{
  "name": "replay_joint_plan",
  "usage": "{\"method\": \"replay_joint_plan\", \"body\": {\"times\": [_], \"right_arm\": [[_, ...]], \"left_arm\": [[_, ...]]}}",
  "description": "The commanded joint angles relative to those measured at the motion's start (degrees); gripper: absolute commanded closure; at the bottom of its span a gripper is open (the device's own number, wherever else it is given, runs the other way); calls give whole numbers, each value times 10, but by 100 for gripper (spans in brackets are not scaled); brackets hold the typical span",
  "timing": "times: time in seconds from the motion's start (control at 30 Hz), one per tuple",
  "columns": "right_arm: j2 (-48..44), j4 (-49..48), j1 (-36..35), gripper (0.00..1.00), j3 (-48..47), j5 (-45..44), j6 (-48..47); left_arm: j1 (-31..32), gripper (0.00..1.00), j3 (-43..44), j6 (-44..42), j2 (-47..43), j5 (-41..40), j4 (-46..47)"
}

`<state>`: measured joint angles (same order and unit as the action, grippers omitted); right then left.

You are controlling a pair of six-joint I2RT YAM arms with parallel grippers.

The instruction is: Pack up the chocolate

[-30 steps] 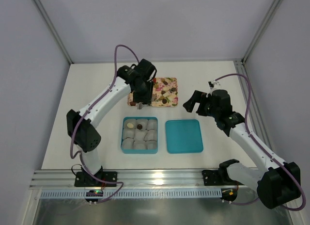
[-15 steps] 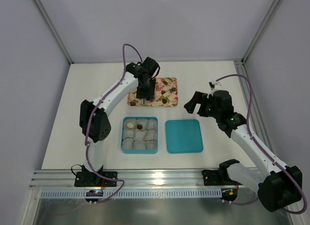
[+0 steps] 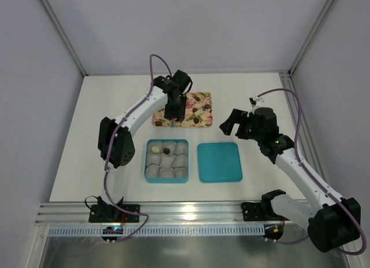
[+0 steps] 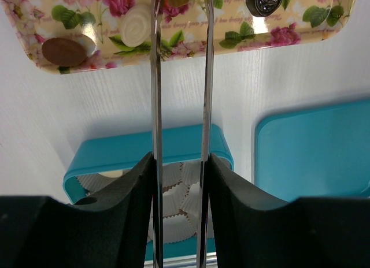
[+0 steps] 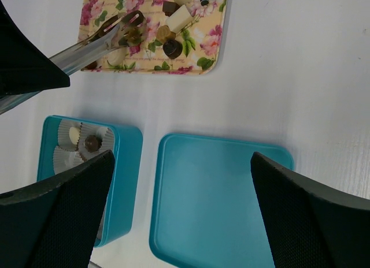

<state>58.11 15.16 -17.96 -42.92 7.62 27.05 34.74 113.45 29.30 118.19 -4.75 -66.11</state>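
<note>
The left arm [image 3: 134, 113] and right arm [image 3: 300, 170] have white links, black joint housings and looping purple cables [image 3: 152, 64].

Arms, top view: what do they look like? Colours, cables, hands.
Same build: the left arm and right arm have white link shells and black joints, and each trails a mauve cable in a loop. The left hand has long, thin bare-metal fingers; the right hand has broad black ones.
</note>
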Motion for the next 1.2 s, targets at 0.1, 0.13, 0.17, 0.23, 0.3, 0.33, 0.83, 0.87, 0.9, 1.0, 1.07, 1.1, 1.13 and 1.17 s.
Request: {"method": "replay_joint_plan", "body": {"times": [0.1, 0.13, 0.17, 0.23, 0.3, 0.33, 0.83, 0.87, 0.9, 1.0, 1.07, 1.1, 1.13, 1.17], "right_arm": [[-13, -8, -3, 0, -19, -9, -7], [-14, -9, -3, 0, -18, -9, -6], [-13, -9, -3, 0, -17, -8, -5], [-12, -12, -3, 0, -16, -8, -5], [-12, -14, -3, 0, -15, -7, -2], [-11, -14, -3, 0, -14, -7, -3], [-3, -25, -3, 0, -9, -6, 0], [-2, -25, -3, 0, -9, -6, 0], [-1, -27, -3, 0, -9, -6, 0], [3, -29, -3, 0, -9, -6, 1], [3, -31, -3, 0, -9, -6, 2], [3, -31, -3, 0, -9, -6, 2], [4, -32, -3, 0, -9, -6, 2], [5, -33, -3, 0, -9, -6, 3]], "left_arm": [[-4, 65, 25, -8, 5, 4, 19], [-4, 66, 25, -8, 4, 4, 19], [-4, 66, 24, -8, 4, 4, 17], [-4, 69, 24, -9, 3, 3, 17], [-4, 71, 26, -11, 4, 3, 15], [-4, 73, 26, -11, 4, 2, 15], [-5, 78, 48, -26, -23, -3, -20], [-5, 78, 46, -26, -27, -3, -20], [-5, 78, 44, -28, -33, -3, -23], [-5, 78, 36, -29, -43, -3, -26], [-5, 78, 27, -30, -53, -2, -27], [-5, 78, 25, -31, -57, -3, -27], [-5, 78, 20, -31, -65, -2, -28], [-5, 78, 18, -31, -68, 0, -31]]}}
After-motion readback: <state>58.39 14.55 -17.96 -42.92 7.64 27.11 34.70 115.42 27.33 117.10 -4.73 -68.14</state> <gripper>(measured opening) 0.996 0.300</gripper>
